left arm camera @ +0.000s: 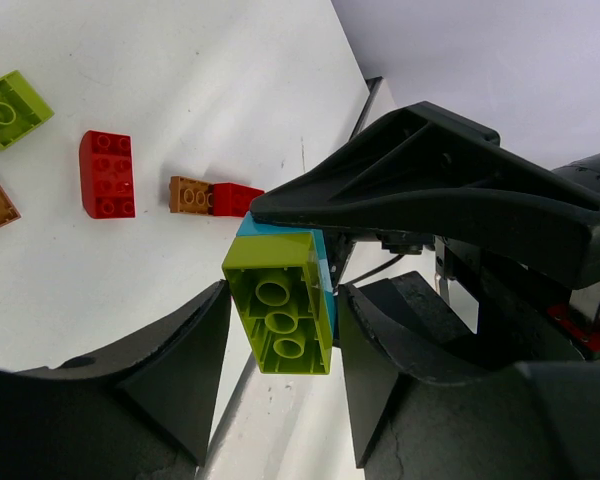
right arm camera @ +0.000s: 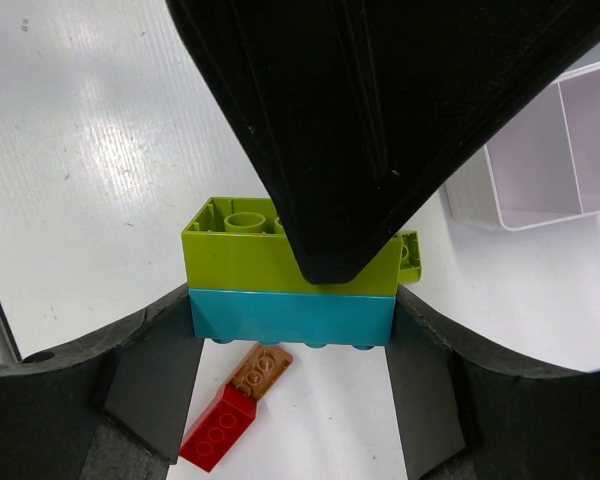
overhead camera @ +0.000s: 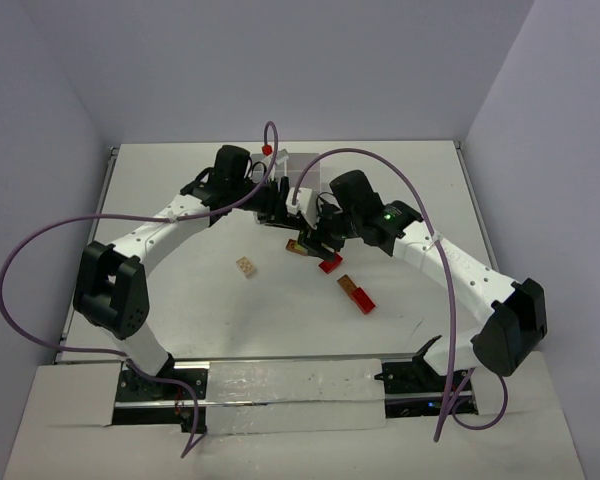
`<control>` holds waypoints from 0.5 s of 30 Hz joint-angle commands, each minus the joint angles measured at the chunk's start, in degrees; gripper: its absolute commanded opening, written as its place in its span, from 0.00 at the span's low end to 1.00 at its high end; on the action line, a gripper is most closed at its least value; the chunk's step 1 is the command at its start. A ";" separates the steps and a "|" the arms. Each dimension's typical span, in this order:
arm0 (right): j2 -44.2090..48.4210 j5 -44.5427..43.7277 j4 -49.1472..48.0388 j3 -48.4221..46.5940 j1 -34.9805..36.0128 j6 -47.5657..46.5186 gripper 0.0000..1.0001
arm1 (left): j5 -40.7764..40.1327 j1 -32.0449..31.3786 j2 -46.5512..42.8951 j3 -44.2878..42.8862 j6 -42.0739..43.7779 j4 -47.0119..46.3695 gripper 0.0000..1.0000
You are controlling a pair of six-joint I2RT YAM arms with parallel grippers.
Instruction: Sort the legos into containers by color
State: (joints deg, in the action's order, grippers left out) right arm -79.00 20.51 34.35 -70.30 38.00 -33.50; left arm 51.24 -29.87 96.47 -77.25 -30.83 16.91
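The task item in work is a two-brick stack, a lime brick point(right arm camera: 240, 262) pressed onto a cyan brick point(right arm camera: 290, 317). It hangs above the middle of the tabletop point(overhead camera: 200, 300), just near of the white tray point(right arm camera: 565, 150), and both sets of fingers meet on it.

Right gripper point(right arm camera: 292, 340): the stack sits squarely between the right fingers point(right arm camera: 145, 380). The cyan brick spans the gap along its long side. Each end meets a finger pad, so these fingers stand about three-quarters open and clamp the cyan brick. One finger of the other arm crosses over the lime brick from above and hides its middle.

Left gripper point(left arm camera: 280, 340): the lime brick lies lengthwise between the left fingers point(left arm camera: 180, 370), hollow face toward the wrist camera, with the cyan brick behind it. The fingers flank its short side closely, partly open. A thin strip of tabletop shows beside the brick at one finger, so a firm grip cannot be told.

Loose legos on the tabletop:
- A joined orange-brown and red pair point(right arm camera: 235, 410) lies near and right of the stack.
- A red brick point(left arm camera: 107, 173) and a loose lime square brick point(left arm camera: 10, 108) lie to the left of that pair.
- A tan brick point(overhead camera: 246, 267) lies alone, near and left of the grippers.

The visible tray compartments show bare white floors.
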 commanded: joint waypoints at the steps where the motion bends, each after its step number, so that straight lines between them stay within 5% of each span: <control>1: 0.08 1.11 -2.97 -2.91 1.20 -0.34 0.25 | 3.42 -0.81 -0.58 -0.09 -0.81 -2.67 0.52; 9: 0.08 1.11 -3.32 -3.20 1.40 -0.11 0.25 | 3.34 -0.95 -0.37 -0.12 -0.76 -2.70 0.47; 12: 0.08 1.02 -3.31 -3.26 1.55 -0.24 0.24 | 4.05 -0.98 -0.24 -0.10 -0.55 -2.49 0.35; 15: 0.14 0.57 -3.24 -3.07 1.46 -0.35 0.24 | 4.76 -0.63 -0.53 0.56 -0.83 -2.91 0.13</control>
State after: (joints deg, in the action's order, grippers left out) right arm -79.00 19.96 34.93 -70.39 38.39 -33.50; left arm 51.19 -29.78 96.47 -76.60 -31.04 16.86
